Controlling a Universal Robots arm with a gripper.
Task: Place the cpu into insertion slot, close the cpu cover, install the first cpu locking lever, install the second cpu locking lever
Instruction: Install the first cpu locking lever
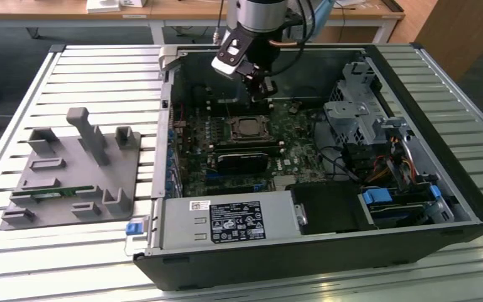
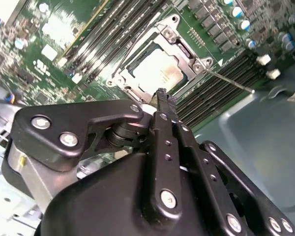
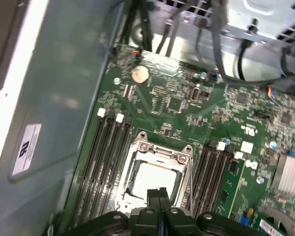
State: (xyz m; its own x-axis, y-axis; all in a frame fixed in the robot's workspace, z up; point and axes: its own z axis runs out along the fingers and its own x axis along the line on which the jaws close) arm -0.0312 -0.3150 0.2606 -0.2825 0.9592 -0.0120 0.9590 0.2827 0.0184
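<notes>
The cpu [image 2: 155, 73] [image 3: 155, 179] lies in the insertion slot [image 1: 248, 129], its silver top showing through the window of the cpu cover [image 2: 187, 51] [image 3: 160, 150], which lies flat over it. A thin wire locking lever [image 2: 231, 81] sticks out from one corner of the socket over the memory slots. My gripper [image 1: 261, 94] [image 2: 161, 93] [image 3: 157, 191] hangs just above the socket's edge on the case's back-wall side. Its fingers are pressed together and shut, holding nothing.
The open black computer case [image 1: 443, 214] lies on a slatted white table [image 1: 99, 69]. A drive cage and cables [image 1: 367, 119] stand at the exterior view's right, the power supply [image 1: 224, 220] in front. A grey holder fixture [image 1: 73, 170] sits at the exterior view's left.
</notes>
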